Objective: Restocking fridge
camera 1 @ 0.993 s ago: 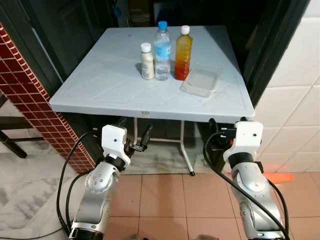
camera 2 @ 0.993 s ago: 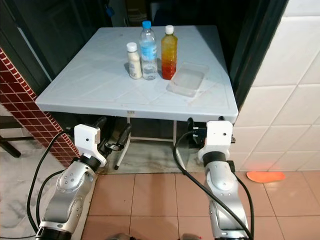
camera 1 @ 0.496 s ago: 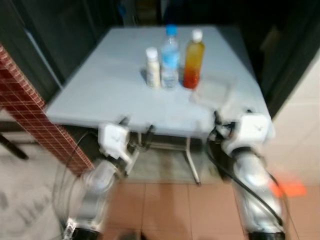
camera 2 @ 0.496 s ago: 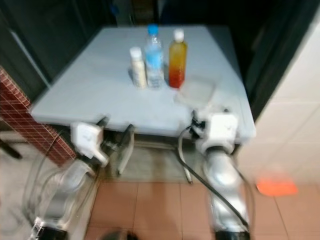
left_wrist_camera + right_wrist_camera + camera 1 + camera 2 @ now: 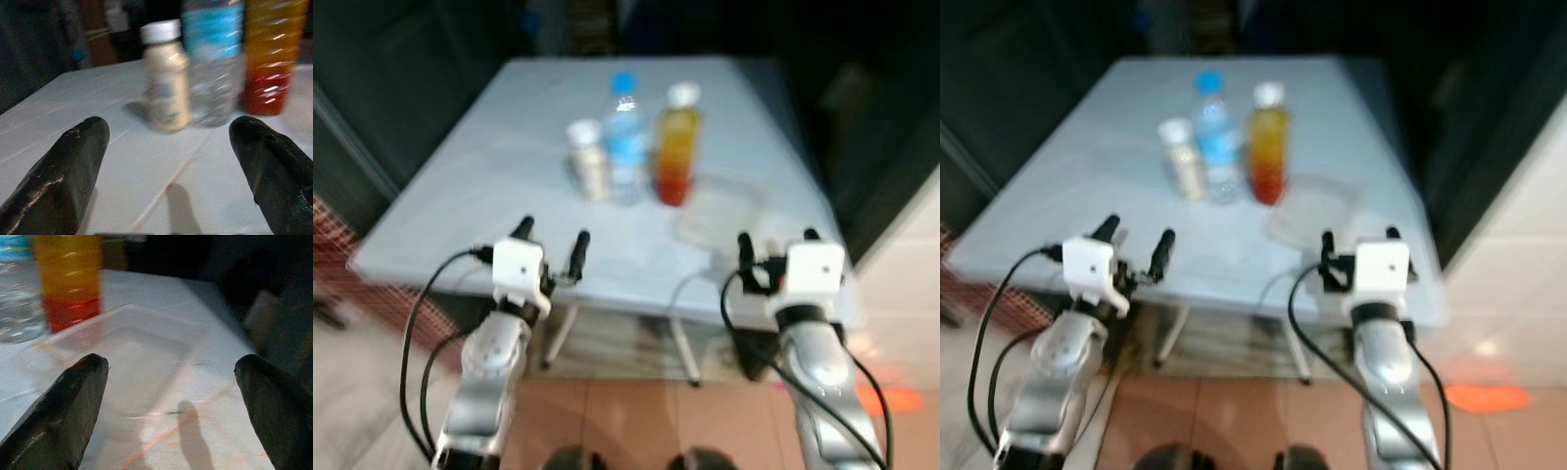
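Both grippers are now held over the near edge of the white table, where a second ago they hung short of it. The left gripper has its fingers spread wide and holds nothing, lined up on the small cream bottle. The right gripper is spread apart too, facing the clear plastic tray. Water bottle and orange juice bottle stand just beside the cream one, mid-table. The head views are blurry, so the robot's probably mid-step. Looks like it's closing in for a first pickup; nothing's grabbed yet.
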Tool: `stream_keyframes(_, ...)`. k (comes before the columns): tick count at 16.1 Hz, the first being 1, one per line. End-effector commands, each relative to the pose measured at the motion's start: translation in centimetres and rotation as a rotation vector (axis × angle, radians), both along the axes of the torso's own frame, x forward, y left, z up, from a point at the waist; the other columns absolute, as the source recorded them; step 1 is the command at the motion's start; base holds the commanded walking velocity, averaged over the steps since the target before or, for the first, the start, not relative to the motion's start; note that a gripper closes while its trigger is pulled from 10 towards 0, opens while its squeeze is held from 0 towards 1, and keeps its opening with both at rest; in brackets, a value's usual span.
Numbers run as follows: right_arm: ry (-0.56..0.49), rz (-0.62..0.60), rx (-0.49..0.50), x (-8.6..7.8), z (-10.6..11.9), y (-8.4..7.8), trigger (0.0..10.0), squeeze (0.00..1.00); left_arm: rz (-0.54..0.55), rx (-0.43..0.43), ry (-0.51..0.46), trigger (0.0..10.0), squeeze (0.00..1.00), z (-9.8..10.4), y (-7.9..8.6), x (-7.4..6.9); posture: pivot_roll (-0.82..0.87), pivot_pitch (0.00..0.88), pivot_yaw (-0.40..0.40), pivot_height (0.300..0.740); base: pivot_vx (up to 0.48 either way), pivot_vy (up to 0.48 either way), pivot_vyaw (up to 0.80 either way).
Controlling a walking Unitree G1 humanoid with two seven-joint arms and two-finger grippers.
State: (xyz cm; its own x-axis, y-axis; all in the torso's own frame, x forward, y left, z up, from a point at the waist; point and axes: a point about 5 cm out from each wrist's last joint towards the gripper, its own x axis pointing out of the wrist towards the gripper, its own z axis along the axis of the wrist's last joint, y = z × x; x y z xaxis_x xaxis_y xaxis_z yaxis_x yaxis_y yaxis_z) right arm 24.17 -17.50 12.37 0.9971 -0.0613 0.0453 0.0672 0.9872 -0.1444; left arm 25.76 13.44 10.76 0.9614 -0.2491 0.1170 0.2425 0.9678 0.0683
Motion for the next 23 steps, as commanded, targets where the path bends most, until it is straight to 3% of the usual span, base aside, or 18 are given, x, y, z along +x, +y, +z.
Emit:
stream_keyframes(1, -0.041, 0.010, 0.004, -0.5, 0.9, 0.0, 10.0, 0.00, 0.000, 0.003, -0.008, 10.0, 0.00, 0.3, 0.3, -0.2, -0.04, 0.068, 0.111, 0.740, 0.000, 0.000, 0.00)
stream_keyframes(4, -0.075, -0.024, 0.029, -0.7, 1.8, -0.9, 10.0, 0.00, -0.004, 0.009, 0.007, 10.0, 0.00, 0.0, 0.4, -0.3, -0.05, 0.071, 0.132, 0.740, 0.000, 0.000, 0.00)
stream_keyframes(6, -0.109, -0.036, 0.207, -0.9, 2.5, -1.8, 10.0, 0.00, -0.025, 0.012, 0.019, 10.0, 0.00, -0.2, 0.3, -0.1, -0.07, 0.078, 0.154, 0.740, 0.000, 0.000, 0.00)
stream_keyframes(7, -0.138, -0.067, 0.360, -1.3, 3.0, -2.6, 10.0, 0.00, -0.047, 0.016, 0.017, 10.0, 0.00, 0.0, 0.2, 0.2, -0.08, 0.087, 0.173, 0.740, 0.000, 0.000, 0.00)
stream_keyframes(11, -0.115, -0.093, 0.377, -2.9, 2.3, -3.2, 10.0, 0.00, -0.080, 0.022, 0.018, 10.0, 0.00, -0.1, -0.2, 0.6, -0.10, 0.090, 0.195, 0.740, 0.000, 0.000, 0.00)
stream_keyframes(14, -0.119, -0.076, 0.506, -1.1, 1.7, -4.4, 10.0, 0.00, -0.103, 0.023, 0.012, 10.0, 0.00, 0.1, -0.7, 1.0, -0.09, 0.081, 0.208, 0.740, 0.000, 0.000, 0.00)
stream_keyframes(19, -0.148, -0.017, 0.577, 1.4, 2.0, -5.7, 10.0, 0.00, -0.109, 0.029, 0.005, 10.0, 0.00, 0.2, -0.6, 1.3, -0.07, 0.077, 0.219, 0.740, 0.000, 0.000, 0.00)
stream_keyframes(21, -0.133, 0.012, 0.622, 2.1, 1.4, -5.7, 10.0, 0.00, -0.111, 0.031, 0.002, 10.0, 0.00, 0.2, -0.7, 1.3, -0.06, 0.080, 0.222, 0.740, 0.000, 0.000, 0.00)
stream_keyframes(23, -0.116, 0.090, 0.643, 3.5, 1.2, -4.5, 10.0, 0.00, -0.115, 0.035, -0.004, 10.0, 0.00, 0.4, -0.6, 1.2, -0.05, 0.082, 0.222, 0.740, 0.000, 0.000, 0.00)
